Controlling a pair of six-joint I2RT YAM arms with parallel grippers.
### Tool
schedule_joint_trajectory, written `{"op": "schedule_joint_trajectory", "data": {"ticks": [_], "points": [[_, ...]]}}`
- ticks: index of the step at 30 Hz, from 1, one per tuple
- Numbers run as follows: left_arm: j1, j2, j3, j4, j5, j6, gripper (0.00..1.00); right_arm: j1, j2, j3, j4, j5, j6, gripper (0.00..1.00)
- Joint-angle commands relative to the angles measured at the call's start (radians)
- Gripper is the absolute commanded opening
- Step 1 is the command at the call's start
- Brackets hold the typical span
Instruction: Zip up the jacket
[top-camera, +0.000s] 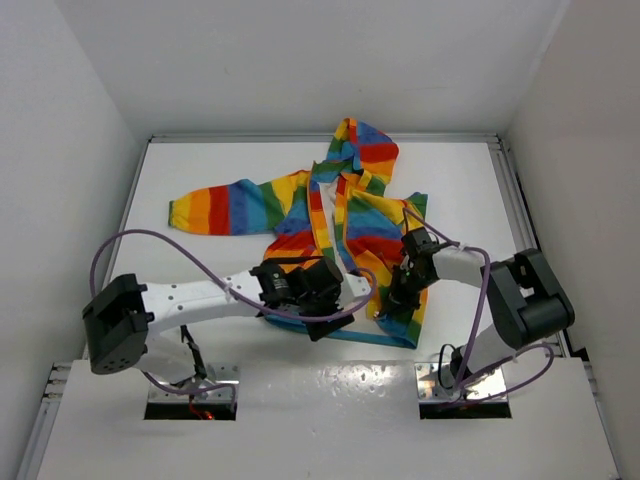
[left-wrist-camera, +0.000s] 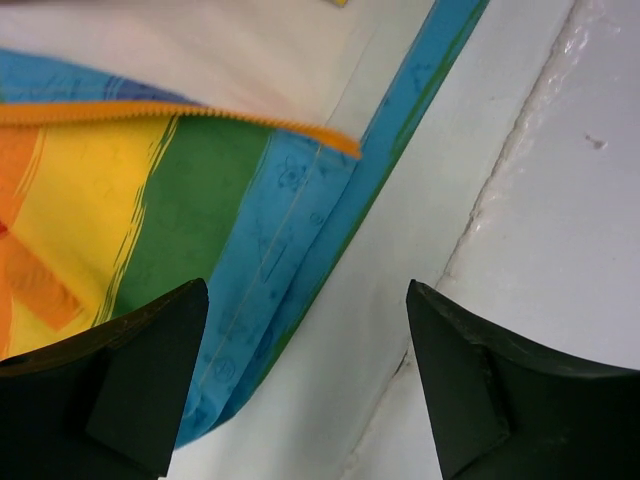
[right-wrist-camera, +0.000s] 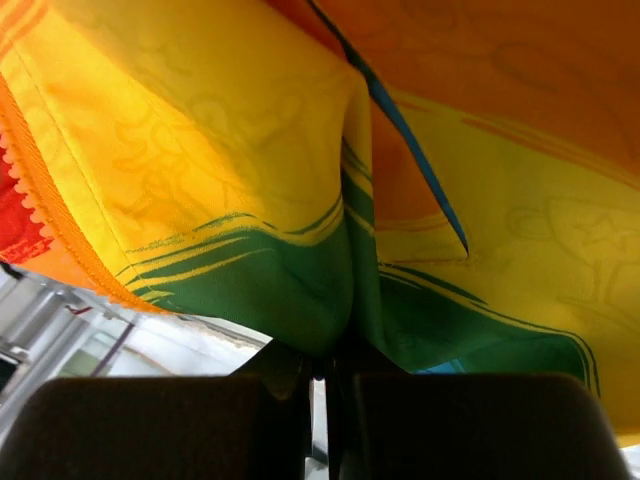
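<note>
The rainbow-striped hooded jacket (top-camera: 340, 215) lies open on the white table, hood at the back, one sleeve stretched left. My left gripper (top-camera: 335, 318) is open and empty at the jacket's bottom hem; in the left wrist view the blue hem (left-wrist-camera: 300, 230) and the end of the orange zipper tape (left-wrist-camera: 180, 116) lie ahead of its fingers (left-wrist-camera: 130, 380). My right gripper (top-camera: 400, 298) is shut on a fold of the jacket's right front panel; the right wrist view shows green fabric (right-wrist-camera: 330, 290) pinched between the closed fingers, with orange zipper teeth (right-wrist-camera: 45, 215) at the left.
The white table (top-camera: 220, 170) has raised walls at the back and sides. A seam in the near table surface (left-wrist-camera: 500, 190) runs beside the hem. Purple cables (top-camera: 180, 255) loop over both arms.
</note>
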Motion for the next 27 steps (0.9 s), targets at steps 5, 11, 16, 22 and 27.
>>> {"op": "schedule_joint_trajectory", "data": {"ticks": [5,11,16,22,27], "points": [[-0.049,0.114,0.074,0.1,-0.066,-0.047,0.77,-0.003,0.047,0.057,0.0,-0.002,0.045,0.0],[-0.07,0.205,0.12,0.112,-0.045,-0.047,0.74,-0.003,0.068,0.07,-0.009,-0.008,0.047,0.0],[-0.09,0.254,0.14,0.134,-0.045,-0.056,0.74,-0.016,0.09,0.097,-0.049,-0.008,0.034,0.0],[-0.1,0.33,0.149,0.143,-0.071,-0.077,0.78,-0.02,0.081,0.101,-0.052,-0.011,0.033,0.0],[-0.086,0.355,0.149,0.143,-0.134,-0.077,0.73,-0.018,0.082,0.106,-0.059,-0.011,0.024,0.0]]}}
